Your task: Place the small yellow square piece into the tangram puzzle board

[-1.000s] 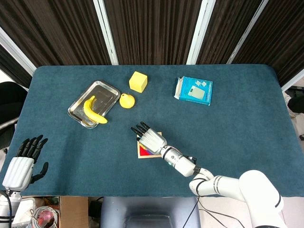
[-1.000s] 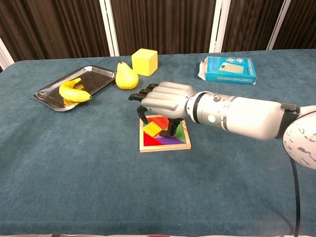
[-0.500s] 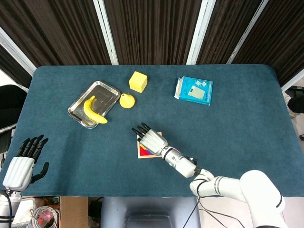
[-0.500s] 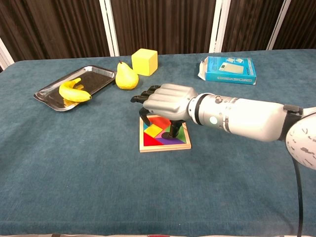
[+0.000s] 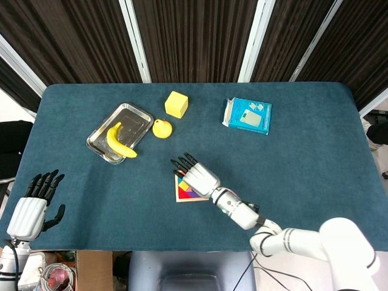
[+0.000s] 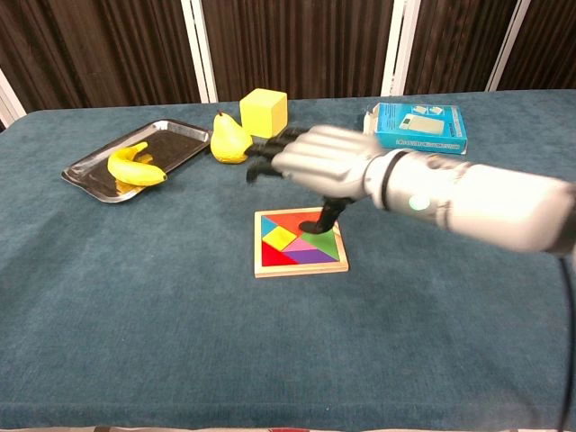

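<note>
- From the head view, your right robot hand [image 5: 199, 176] had lifted up and away from the tangram puzzle board [image 5: 189, 193] since a moment before. More of the board showed now. The fingers were spread apart and held nothing. Your left robot hand [image 5: 31, 211] sat at the near left edge of the worktop [image 5: 303, 163], fingers apart, holding nothing, far from the board.
- From the chest view, the small yellow square piece [image 6: 281, 238] lay flat in its slot in the board, with the other colored pieces snug around it. A second before it sat tilted under your fingers. That looked like the job was done. The right robot hand [image 6: 315, 162] hung above the far side of the board, blurry, not touching the piece.
</note>
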Tool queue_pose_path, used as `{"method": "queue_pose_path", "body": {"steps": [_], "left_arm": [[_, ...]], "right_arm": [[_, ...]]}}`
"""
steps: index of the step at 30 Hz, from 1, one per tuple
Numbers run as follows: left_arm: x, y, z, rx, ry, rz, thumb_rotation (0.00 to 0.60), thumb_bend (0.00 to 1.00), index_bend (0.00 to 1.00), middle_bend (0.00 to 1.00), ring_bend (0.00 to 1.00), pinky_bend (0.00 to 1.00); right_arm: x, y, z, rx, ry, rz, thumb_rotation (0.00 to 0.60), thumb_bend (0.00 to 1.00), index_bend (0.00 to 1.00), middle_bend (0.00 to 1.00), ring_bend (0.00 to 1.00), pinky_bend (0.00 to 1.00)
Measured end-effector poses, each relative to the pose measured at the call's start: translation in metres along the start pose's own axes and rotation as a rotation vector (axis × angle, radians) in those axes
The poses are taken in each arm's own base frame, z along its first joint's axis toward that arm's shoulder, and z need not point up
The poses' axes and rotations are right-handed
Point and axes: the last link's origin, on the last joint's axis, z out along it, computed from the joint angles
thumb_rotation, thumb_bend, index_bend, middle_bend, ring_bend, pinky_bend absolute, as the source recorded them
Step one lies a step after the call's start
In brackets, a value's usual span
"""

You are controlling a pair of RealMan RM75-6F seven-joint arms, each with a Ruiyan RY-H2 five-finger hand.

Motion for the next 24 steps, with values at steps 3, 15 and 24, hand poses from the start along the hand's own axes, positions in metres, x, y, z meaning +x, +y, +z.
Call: {"method": "queue_pose_path", "body": {"steps": [3,15,24], "left_arm": [[0.001,-0.001,-0.005,0.002,0.003,0.002,0.6,0.49,0.0,0.0,0.0,0.0],[-0.003,0.008,-0.014,-0.038,0.002,0.044,0.6,0.49,0.0,0.0,0.0,0.0],[-0.003,0.018,-0.024,-0.069,0.03,0.043,0.6,0.49,0.0,0.0,0.0,0.0]], "right_arm": [[0.008,0.013,-0.033,-0.042,0.034,0.028,0.6,0.29,0.0,0.0,0.0,0.0],[0.004,0.084,-0.285,-0.686,0.174,0.245,0.6,0.23,0.0,0.0,0.0,0.0],[0.0,0.092,-0.364,-0.831,0.158,0.273,0.6,0.19,0.0,0.0,0.0,0.0]]}}
